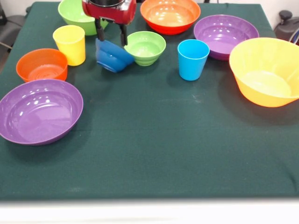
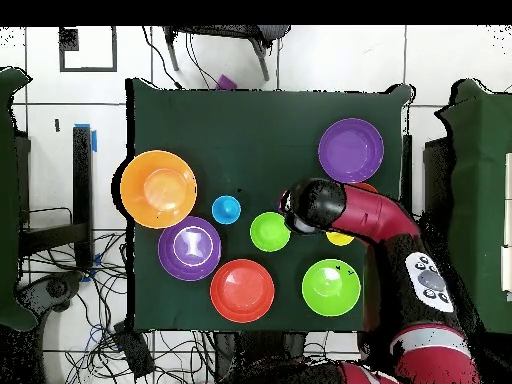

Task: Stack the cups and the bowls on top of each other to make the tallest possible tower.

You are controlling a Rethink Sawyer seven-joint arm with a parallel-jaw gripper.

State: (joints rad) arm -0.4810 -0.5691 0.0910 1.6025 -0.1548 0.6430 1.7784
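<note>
My gripper [image 1: 110, 41] hangs at the far middle-left, its open fingers [image 1: 123, 37] above the small dark blue bowl [image 1: 112, 57], which sits tilted. Beside it are the yellow cup [image 1: 70, 44] and a small green bowl [image 1: 145, 47]. The light blue cup [image 1: 192, 58] stands upright near the centre. The big orange bowl [image 1: 266, 70] rests open side up at the right. Every cup and bowl stands singly on the cloth. In the overhead view my arm [image 2: 370, 215] covers the dark blue bowl.
A small orange bowl [image 1: 42, 65] and a purple bowl [image 1: 39, 111] sit at the left. A larger green bowl [image 1: 74, 13], a red-orange bowl [image 1: 170, 15] and a second purple bowl [image 1: 225, 35] line the far side. The green tablecloth [image 1: 154, 154] spreads toward the near edge.
</note>
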